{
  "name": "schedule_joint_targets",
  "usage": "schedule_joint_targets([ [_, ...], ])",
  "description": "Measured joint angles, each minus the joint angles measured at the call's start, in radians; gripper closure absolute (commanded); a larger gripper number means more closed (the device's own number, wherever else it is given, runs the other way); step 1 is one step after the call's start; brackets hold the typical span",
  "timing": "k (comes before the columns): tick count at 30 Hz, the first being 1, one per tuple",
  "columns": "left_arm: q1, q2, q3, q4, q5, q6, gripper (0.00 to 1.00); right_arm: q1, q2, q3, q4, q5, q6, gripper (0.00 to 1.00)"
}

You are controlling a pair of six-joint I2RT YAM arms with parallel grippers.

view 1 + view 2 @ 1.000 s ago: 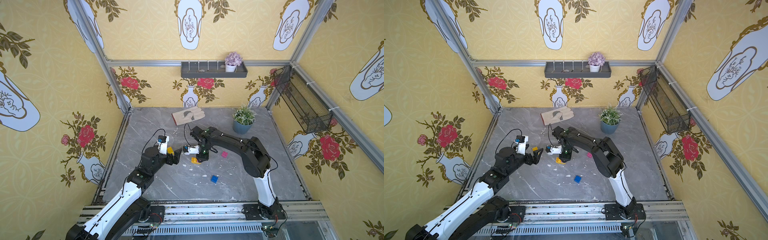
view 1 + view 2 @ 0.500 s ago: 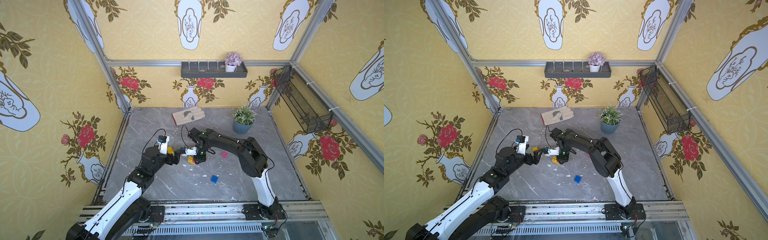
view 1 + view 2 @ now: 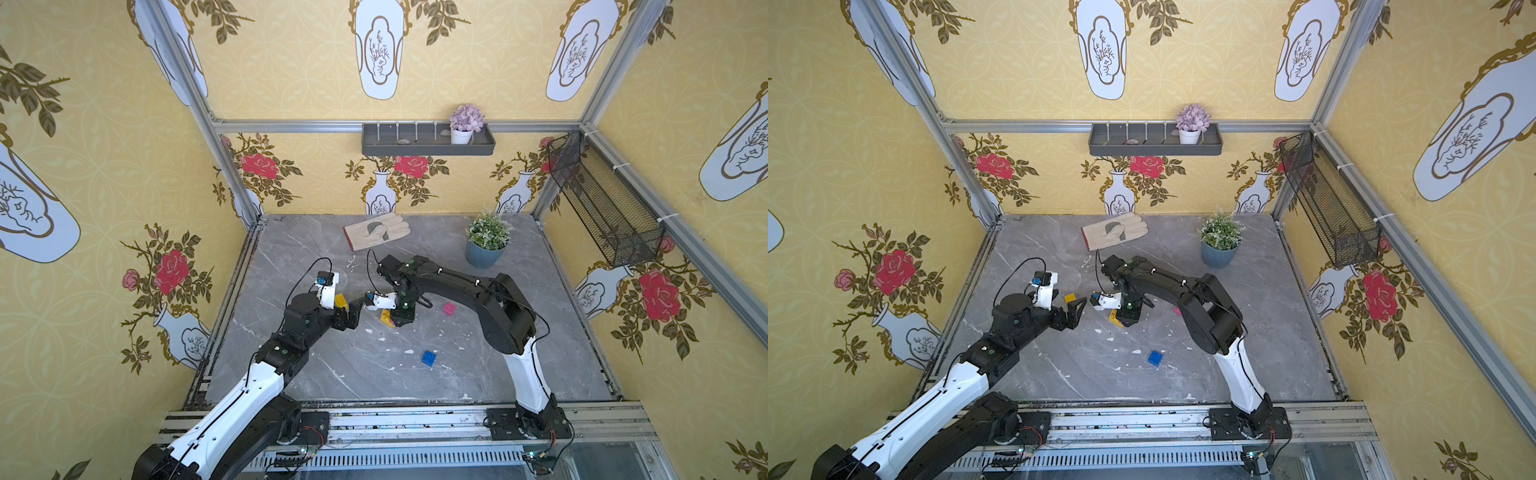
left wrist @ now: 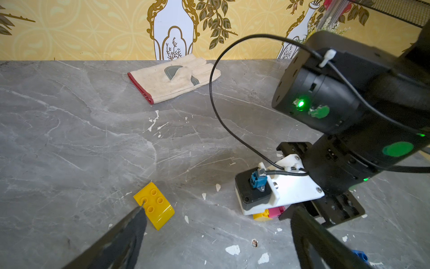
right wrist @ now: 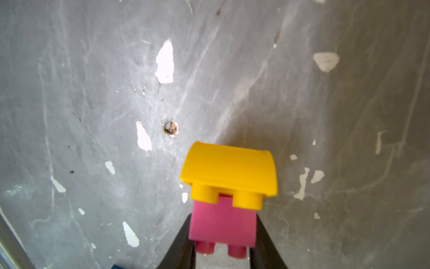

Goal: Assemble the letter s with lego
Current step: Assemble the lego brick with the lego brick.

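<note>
My right gripper (image 5: 222,235) is shut on a pink brick (image 5: 222,223) that is joined to a yellow brick (image 5: 229,172), both held low over the table. In both top views this pair (image 3: 386,318) (image 3: 1114,318) sits at mid-table under the right wrist. My left gripper (image 4: 220,208) stands open just left of it, its jaws wide apart and nothing between them. A loose yellow brick (image 4: 154,205) (image 3: 340,300) lies by the left fingertip. A second pink brick (image 3: 449,308) lies to the right. A blue brick (image 3: 429,358) (image 3: 1155,358) lies nearer the front.
A work glove (image 3: 376,236) lies at the back of the grey table (image 3: 332,374), and a potted plant (image 3: 486,243) stands at the back right. A wire basket (image 3: 602,203) hangs on the right wall. White chips dot the tabletop.
The right arm has shifted slightly to the left with its two joined bricks. The left arm has barely moved, and neither gripper has changed its opening.
</note>
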State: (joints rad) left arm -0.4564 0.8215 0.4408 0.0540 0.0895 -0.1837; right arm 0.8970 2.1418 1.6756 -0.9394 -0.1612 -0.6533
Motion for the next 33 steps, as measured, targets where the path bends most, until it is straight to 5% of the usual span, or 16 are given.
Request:
schedule_joint_targets([
  [18,0.0,-0.005,0.0,-0.013,-0.004,-0.011,0.01,0.009,-0.056,-0.048,-0.104,0.043,0.032,0.78],
  [33,0.0,-0.013,0.0,-0.013,-0.023,-0.027,0.01,0.012,-0.041,-0.013,-0.108,0.042,0.05,0.51],
])
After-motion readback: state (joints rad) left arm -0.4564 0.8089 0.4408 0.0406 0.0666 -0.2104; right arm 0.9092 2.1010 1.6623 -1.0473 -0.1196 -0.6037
